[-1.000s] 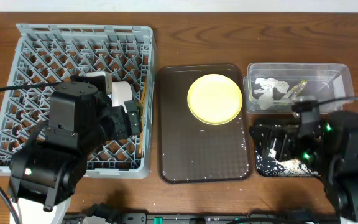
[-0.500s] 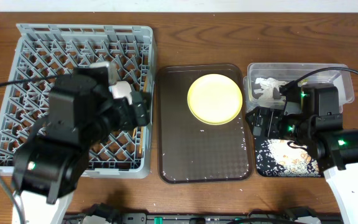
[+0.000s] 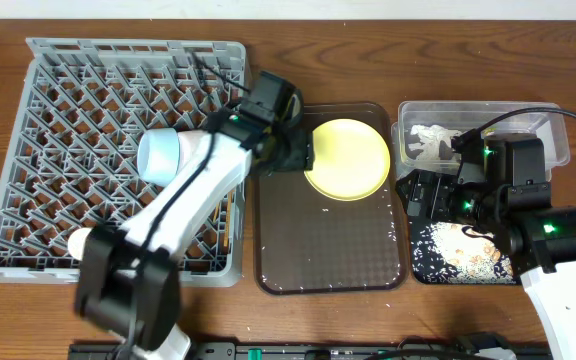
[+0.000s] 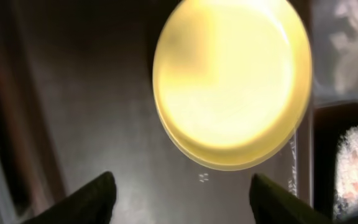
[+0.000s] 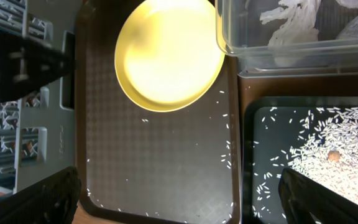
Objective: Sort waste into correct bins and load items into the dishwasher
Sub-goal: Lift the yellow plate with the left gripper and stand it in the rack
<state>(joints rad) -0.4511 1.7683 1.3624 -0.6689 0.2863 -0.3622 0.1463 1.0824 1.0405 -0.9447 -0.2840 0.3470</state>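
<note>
Overhead, my left gripper (image 3: 300, 155) sits at the left rim of the yellow plate (image 3: 353, 160) on the brown tray (image 3: 328, 250). Left wrist: fingers (image 4: 98, 196) spread wide, empty, plate just ahead. Right wrist: right gripper (image 5: 179, 205) gapes too, plate ahead; crumbs (image 5: 328, 149) show sharply here, heaped in the black tray (image 5: 248, 155).

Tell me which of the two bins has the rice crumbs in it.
The shallow black tray: white rice crumbs are scattered over its floor. The clear tub beside it holds crumpled white paper instead.
</note>
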